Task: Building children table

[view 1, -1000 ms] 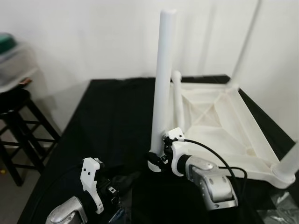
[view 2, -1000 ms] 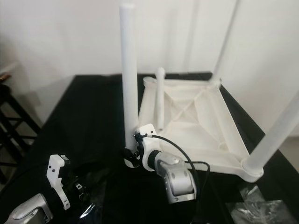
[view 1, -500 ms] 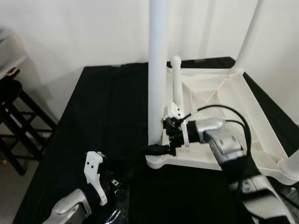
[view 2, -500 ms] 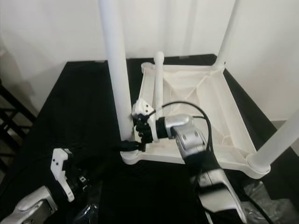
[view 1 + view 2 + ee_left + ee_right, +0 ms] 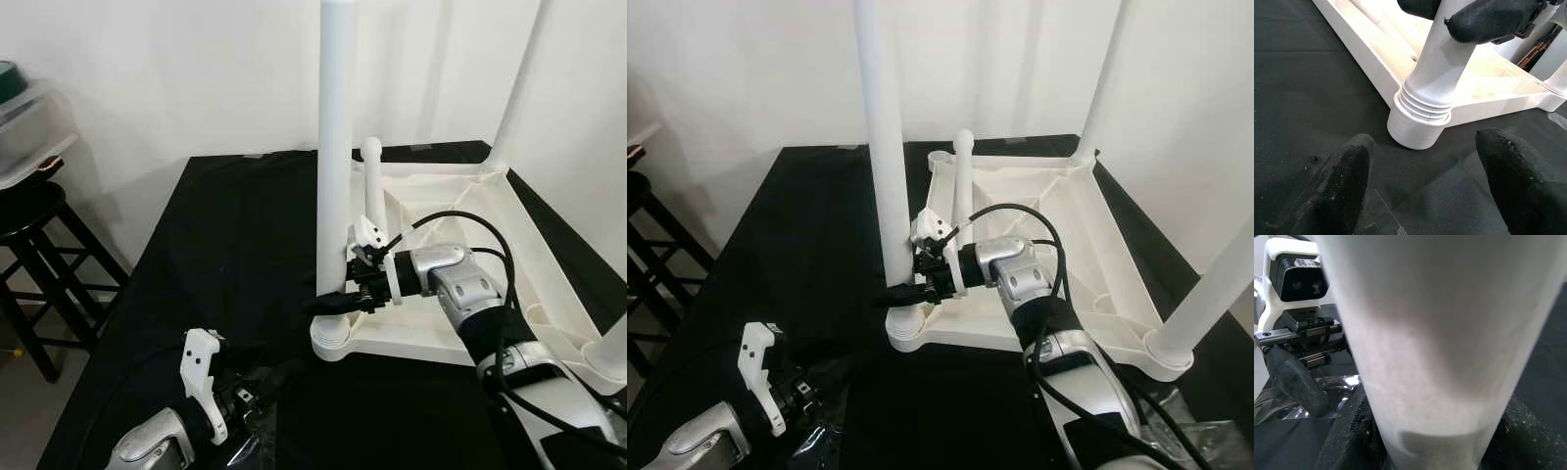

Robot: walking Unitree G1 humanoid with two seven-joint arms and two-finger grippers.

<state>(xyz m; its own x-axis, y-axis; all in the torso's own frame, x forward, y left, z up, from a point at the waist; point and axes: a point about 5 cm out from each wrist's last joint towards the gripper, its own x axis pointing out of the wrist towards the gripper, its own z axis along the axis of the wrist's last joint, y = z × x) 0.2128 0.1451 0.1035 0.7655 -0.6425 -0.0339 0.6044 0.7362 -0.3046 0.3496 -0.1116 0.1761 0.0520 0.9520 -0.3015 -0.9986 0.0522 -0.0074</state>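
Observation:
The white table top (image 5: 460, 225) lies upside down on a black cloth. A tall white leg (image 5: 333, 147) stands upright in the near-left corner socket (image 5: 1418, 129), with thread ridges showing above the socket rim. My right gripper (image 5: 328, 302) is shut on this leg just above the socket, its black fingers (image 5: 1484, 19) on either side. My left gripper (image 5: 1425, 144) is low at the front left, open, a short way from the socket and touching nothing. Other legs stand at the back-right (image 5: 519, 78) and near-right (image 5: 1215, 284) corners.
A black stool (image 5: 39, 225) and a clear bin (image 5: 24, 127) stand off the table's left side. Crumpled clear plastic lies by my left gripper (image 5: 1283, 401) and at the front right (image 5: 1205, 441). A white wall is close behind.
The view has shifted. My right arm has stretched further forward, still shut on the leg, which now stands straighter at the corner socket. The left gripper stays low and open.

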